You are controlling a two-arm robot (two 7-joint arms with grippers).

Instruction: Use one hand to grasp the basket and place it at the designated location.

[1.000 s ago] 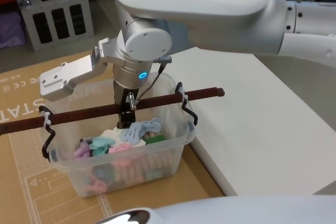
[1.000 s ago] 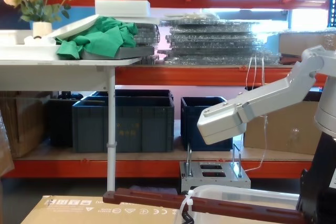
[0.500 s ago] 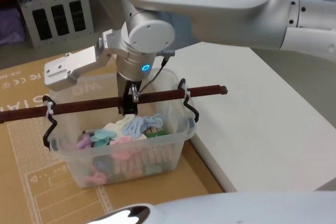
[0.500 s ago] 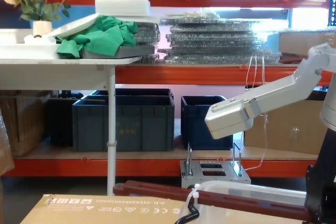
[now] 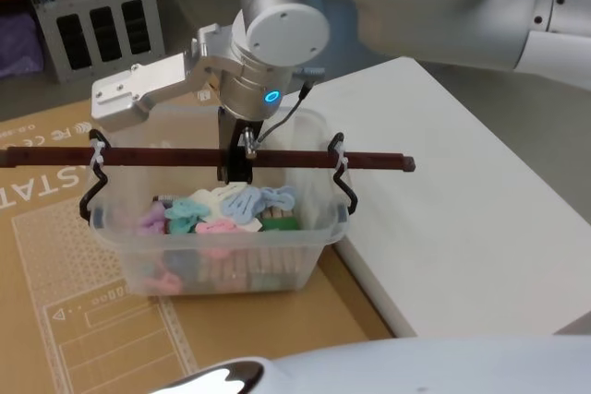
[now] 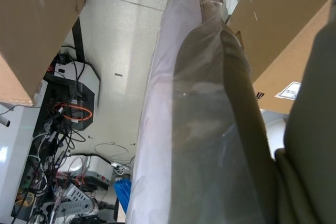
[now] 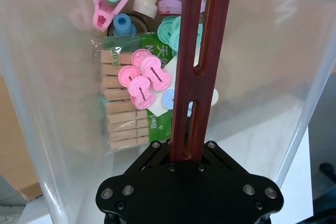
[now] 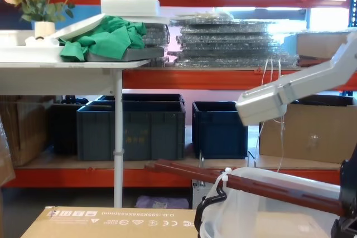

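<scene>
Swung rightward and levelled since a second ago. Clamps slotted red-brown bar handle (image 5: 166, 156) of translucent, round-rimmed plastic basket (image 5: 319, 244) with right gripper (image 5: 234, 169), over cardboard (image 5: 55, 320).

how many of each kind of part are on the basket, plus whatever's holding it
basket: 1
bar handle: 1
white ties: 2
black wire hooks: 2
right gripper, jaws shut on the bar handle's middle: 1
total: 7
</scene>
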